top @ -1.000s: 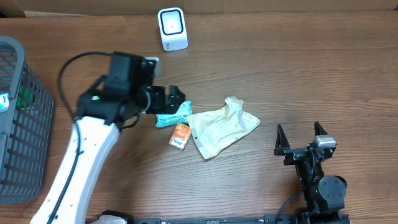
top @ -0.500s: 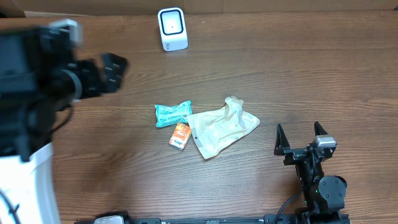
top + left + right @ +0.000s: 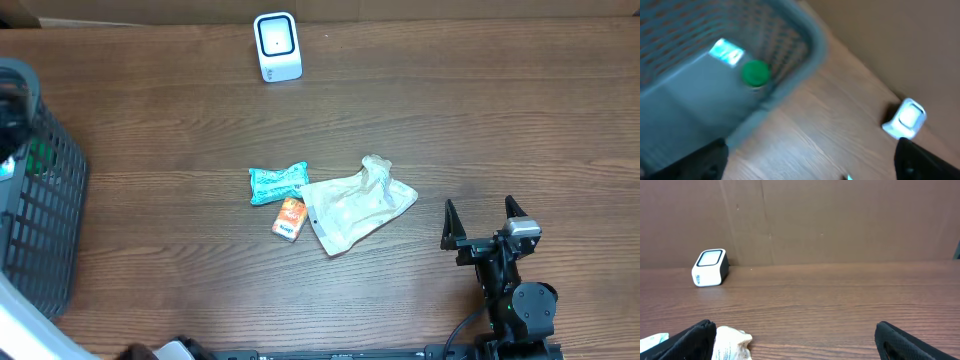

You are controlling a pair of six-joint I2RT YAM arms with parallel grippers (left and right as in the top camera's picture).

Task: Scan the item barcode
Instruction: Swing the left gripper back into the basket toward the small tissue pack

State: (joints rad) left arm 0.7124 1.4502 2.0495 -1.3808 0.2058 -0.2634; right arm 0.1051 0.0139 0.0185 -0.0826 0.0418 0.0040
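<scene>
- Overhead: no scan done, I judge. Glossy teal packet (image 3: 277, 183), orange packet (image 3: 289, 218) and crumpled cream bag (image 3: 355, 205) lie left of right gripper (image 3: 480, 206); boxy white scanner (image 3: 277, 46) far ahead-left.
- Left wrist: left gripper (image 3: 812, 154) wide, empty, blurred; grey mesh basket (image 3: 790, 30) ahead, round green cap (image 3: 756, 73) inside.
- Right wrist: jaws spread, empty; bag ahead-left.

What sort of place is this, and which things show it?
Probably a mock shop checkout: a white barcode scanner, a grey shopping basket and small goods like the teal packet, on a wooden table.

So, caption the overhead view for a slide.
Scanner at back; teal packet, orange packet, beige bag mid-table; basket left; right gripper open.
</scene>
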